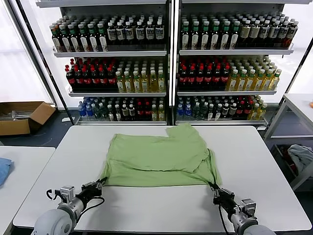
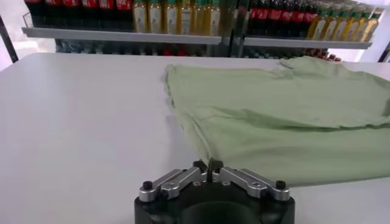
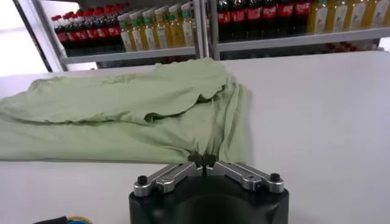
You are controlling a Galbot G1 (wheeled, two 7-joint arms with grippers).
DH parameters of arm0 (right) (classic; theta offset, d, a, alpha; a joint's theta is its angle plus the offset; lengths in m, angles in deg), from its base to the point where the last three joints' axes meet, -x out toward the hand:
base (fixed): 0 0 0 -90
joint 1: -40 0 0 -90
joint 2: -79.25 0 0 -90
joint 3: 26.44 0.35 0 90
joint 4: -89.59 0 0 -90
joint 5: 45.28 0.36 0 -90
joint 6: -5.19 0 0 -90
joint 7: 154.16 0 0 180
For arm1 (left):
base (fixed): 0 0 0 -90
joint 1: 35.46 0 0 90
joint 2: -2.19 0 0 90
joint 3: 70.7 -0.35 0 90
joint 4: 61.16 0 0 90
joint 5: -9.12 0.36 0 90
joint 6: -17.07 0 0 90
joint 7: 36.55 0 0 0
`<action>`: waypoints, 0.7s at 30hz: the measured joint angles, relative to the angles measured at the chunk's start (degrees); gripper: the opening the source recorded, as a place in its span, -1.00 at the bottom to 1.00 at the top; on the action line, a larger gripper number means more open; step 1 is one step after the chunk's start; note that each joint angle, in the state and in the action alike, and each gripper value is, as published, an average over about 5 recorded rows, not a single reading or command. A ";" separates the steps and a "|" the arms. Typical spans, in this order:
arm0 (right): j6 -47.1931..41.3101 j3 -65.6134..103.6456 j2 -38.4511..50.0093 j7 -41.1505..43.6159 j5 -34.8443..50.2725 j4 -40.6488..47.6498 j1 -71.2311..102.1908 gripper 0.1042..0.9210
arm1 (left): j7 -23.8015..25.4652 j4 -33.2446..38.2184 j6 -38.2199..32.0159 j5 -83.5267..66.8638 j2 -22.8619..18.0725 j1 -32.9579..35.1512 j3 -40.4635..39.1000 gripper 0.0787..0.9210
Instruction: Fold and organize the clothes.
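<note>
One light green shirt [image 1: 159, 155] lies spread and partly folded on the white table [image 1: 156, 210], plain side up. My left gripper [image 1: 100, 184] is at the shirt's near left corner, shut on the hem [image 2: 206, 159]. At the near right corner my right gripper [image 1: 215, 190] is shut on the bunched hem [image 3: 202, 153]. Both grippers sit low, just above the tabletop. The shirt [image 2: 286, 115] stretches away from the left gripper, and in the right wrist view the shirt [image 3: 122, 112] shows a folded upper layer.
Behind the table stand open shelves [image 1: 168, 58] full of bottles. A cardboard box [image 1: 22, 116] is on the floor at the far left. A second table [image 1: 22, 166] with a blue cloth [image 1: 4, 170] adjoins on the left. A white table [image 1: 301, 105] and cloth pile [image 1: 301, 156] are at right.
</note>
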State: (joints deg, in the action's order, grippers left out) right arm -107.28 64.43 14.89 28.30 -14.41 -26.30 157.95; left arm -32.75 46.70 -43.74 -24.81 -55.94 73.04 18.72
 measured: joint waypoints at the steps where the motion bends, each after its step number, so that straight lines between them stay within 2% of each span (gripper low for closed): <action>1: -0.11 0.30 0.03 0.05 0.19 -0.63 0.60 -1.00 | 0.04 0.28 0.07 0.10 0.05 0.29 0.20 -0.97; 12: 0.04 3.82 -0.35 1.10 -0.37 -8.63 10.98 -1.00 | 0.08 5.36 1.31 1.60 -0.13 6.14 3.88 -0.97; 21: 0.77 5.76 -0.47 1.63 -2.84 -13.85 19.37 -1.00 | 0.02 12.15 2.00 3.63 -3.64 14.67 9.49 -0.97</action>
State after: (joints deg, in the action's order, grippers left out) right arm -106.51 70.19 14.41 29.93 -17.25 -40.15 177.32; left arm -32.73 58.85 -41.75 -21.18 -59.59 87.71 28.21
